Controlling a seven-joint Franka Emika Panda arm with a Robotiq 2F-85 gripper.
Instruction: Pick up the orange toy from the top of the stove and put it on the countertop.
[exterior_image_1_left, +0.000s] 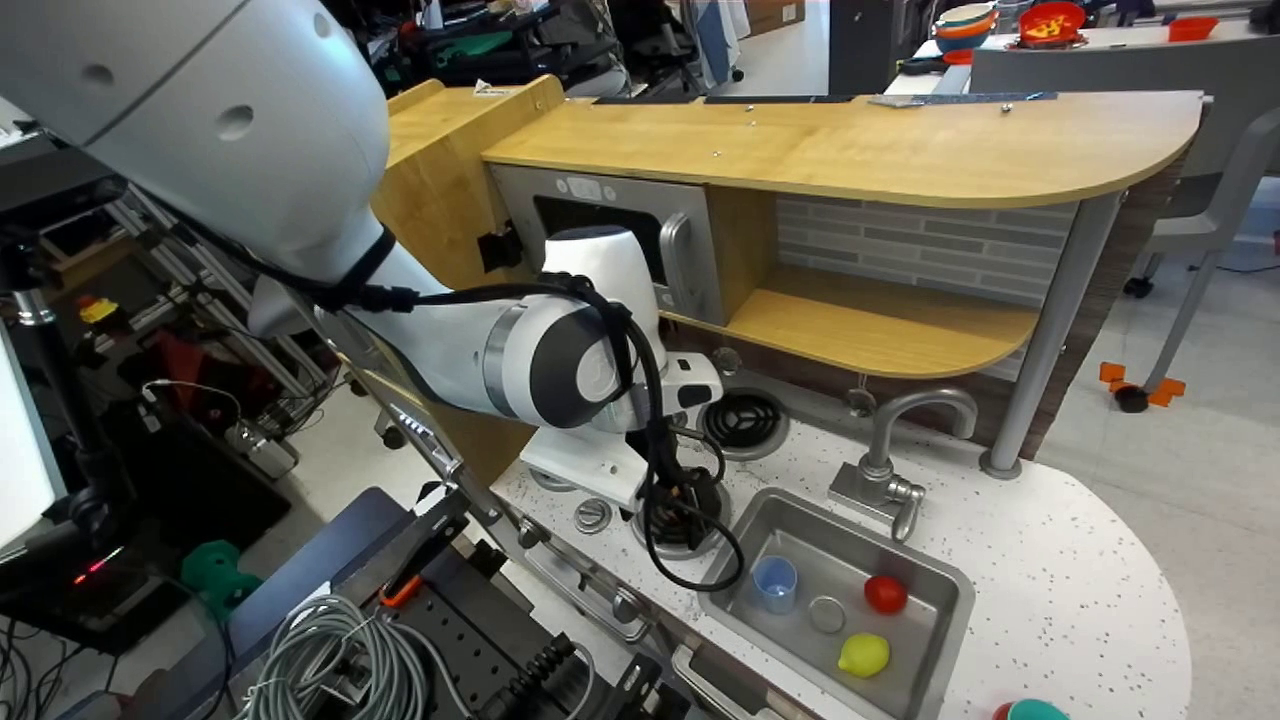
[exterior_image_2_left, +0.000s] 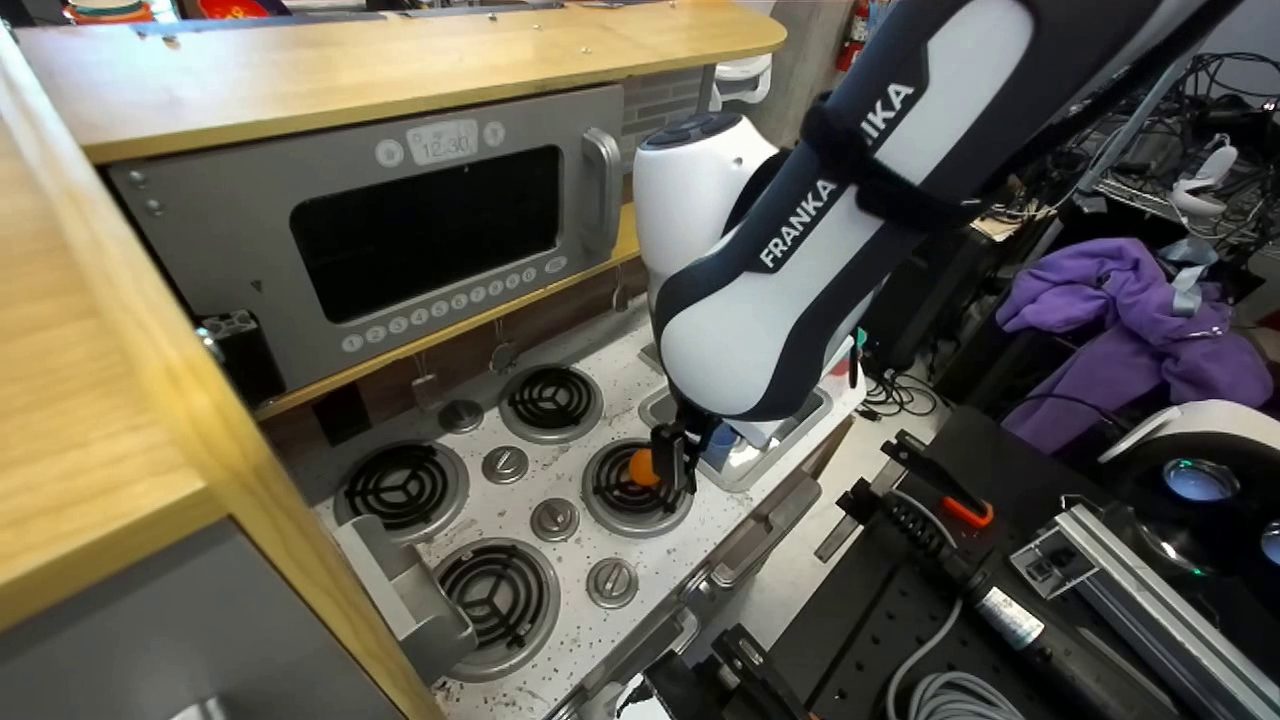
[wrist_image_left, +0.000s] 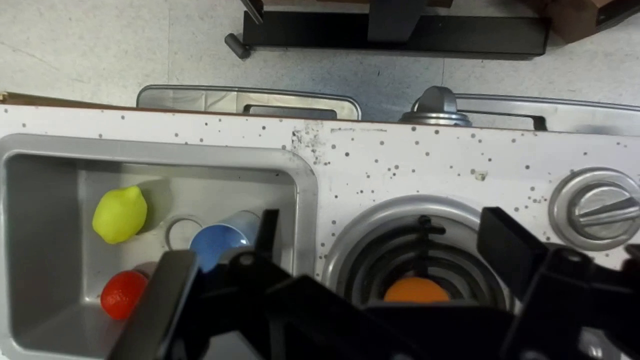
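The gripper (wrist_image_left: 337, 237) is spread wide, clasping nothing; contact with the orange toy (exterior_image_2_left: 642, 467) is unclear. Toward the rounded end of the countertop (exterior_image_1_left: 1080, 580), the sink (wrist_image_left: 160, 151) holds a blue cup (exterior_image_1_left: 775, 583), lemon (exterior_image_1_left: 864, 655) and red toy (exterior_image_1_left: 886, 594). The orange toy (round, without a long axis) sits on the stove (exterior_image_2_left: 553, 400) near the front edge.
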